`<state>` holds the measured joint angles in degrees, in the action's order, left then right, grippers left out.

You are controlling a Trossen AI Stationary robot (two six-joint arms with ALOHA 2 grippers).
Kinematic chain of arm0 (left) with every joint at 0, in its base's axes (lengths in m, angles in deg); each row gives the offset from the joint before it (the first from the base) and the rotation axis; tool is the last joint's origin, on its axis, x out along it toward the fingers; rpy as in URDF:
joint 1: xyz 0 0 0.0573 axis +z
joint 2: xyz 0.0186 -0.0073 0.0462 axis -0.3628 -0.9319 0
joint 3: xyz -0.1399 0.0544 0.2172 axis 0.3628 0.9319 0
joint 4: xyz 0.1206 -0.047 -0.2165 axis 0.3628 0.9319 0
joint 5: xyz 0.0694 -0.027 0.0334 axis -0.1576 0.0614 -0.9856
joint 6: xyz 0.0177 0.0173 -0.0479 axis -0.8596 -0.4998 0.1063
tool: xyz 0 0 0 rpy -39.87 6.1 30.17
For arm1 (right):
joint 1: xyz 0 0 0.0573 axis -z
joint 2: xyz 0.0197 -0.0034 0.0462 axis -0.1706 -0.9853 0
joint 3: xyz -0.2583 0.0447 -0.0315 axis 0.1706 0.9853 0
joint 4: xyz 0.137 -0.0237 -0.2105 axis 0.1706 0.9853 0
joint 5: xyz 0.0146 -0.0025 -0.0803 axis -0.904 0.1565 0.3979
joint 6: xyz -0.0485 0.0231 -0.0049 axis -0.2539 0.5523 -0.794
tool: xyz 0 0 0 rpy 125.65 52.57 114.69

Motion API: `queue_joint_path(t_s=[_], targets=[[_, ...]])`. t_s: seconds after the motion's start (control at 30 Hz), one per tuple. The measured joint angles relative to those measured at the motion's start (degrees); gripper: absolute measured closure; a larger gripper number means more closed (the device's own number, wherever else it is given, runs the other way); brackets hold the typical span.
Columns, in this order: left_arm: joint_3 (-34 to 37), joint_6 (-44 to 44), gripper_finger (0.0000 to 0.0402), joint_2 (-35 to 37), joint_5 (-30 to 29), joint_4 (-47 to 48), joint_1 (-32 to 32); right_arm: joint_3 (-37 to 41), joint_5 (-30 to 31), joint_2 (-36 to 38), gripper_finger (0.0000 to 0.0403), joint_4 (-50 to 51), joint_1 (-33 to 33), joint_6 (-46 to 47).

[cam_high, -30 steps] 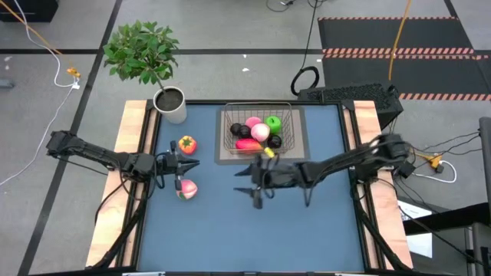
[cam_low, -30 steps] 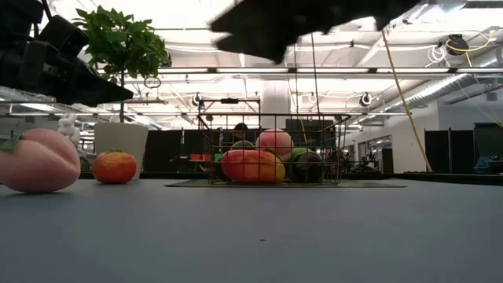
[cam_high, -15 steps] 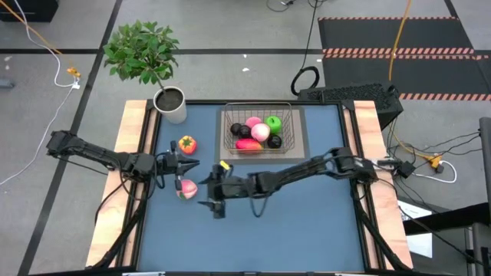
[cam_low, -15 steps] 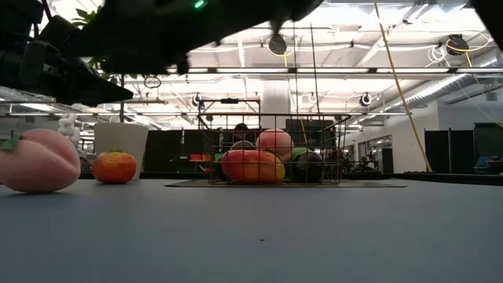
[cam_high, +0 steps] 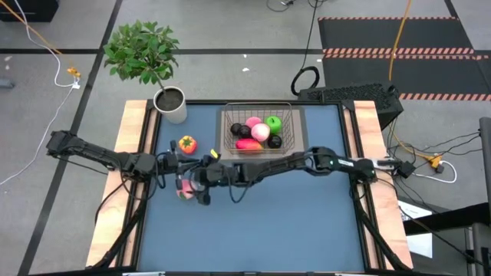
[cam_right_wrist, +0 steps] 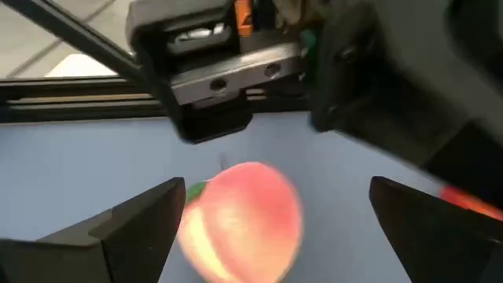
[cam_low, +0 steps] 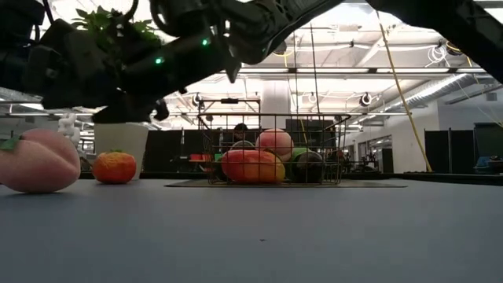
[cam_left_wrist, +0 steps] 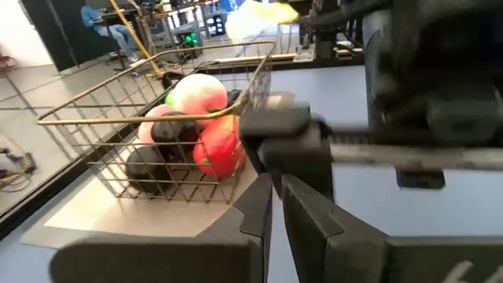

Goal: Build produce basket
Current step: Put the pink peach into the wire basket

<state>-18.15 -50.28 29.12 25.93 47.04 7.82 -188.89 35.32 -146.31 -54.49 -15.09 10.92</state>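
Note:
A pink peach [cam_high: 182, 189] lies on the blue table at its left side; in the low view this peach [cam_low: 38, 161] lies on its side. My right gripper [cam_high: 192, 187] has reached across to it and is open; in the right wrist view its fingers [cam_right_wrist: 134, 216] stand on either side of the peach [cam_right_wrist: 240, 218] with gaps showing. My left gripper [cam_high: 182, 162] waits just beyond, shut. An orange-red fruit with a green top [cam_high: 186, 143] sits farther back. The wire basket [cam_high: 257, 115] holds a green apple [cam_high: 273, 123], a peach, a red oval and dark round fruits.
A white pot [cam_high: 171, 105] with a leafy plant stands at the table's far left corner. The basket rests on a grey mat [cam_high: 299, 146]. The two grippers are close together at the peach. Bare blue table [cam_high: 268, 230] lies along the near side.
My right arm has swept from the table's middle toward its left edge and come down at the pink peach, its fingers open. The peach and the other fruit have stayed where they were.

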Motion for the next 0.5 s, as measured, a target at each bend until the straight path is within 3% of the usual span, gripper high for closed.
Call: queue_joint_path(t_s=[0.27, 0.5], targets=[[0.0, 0.13, 0.0364, 0.02, 1.2, 2.04, -0.07, -2.25, -4.07, -4.3, 0.0003, -1.3, 0.49, 1.68], [-0.04, 0.09, 0.0364, 0.05, 1.05, 3.52, -0.09, -2.27, -7.29, -6.52, 0.0003, -9.59, 1.46, 3.34]])
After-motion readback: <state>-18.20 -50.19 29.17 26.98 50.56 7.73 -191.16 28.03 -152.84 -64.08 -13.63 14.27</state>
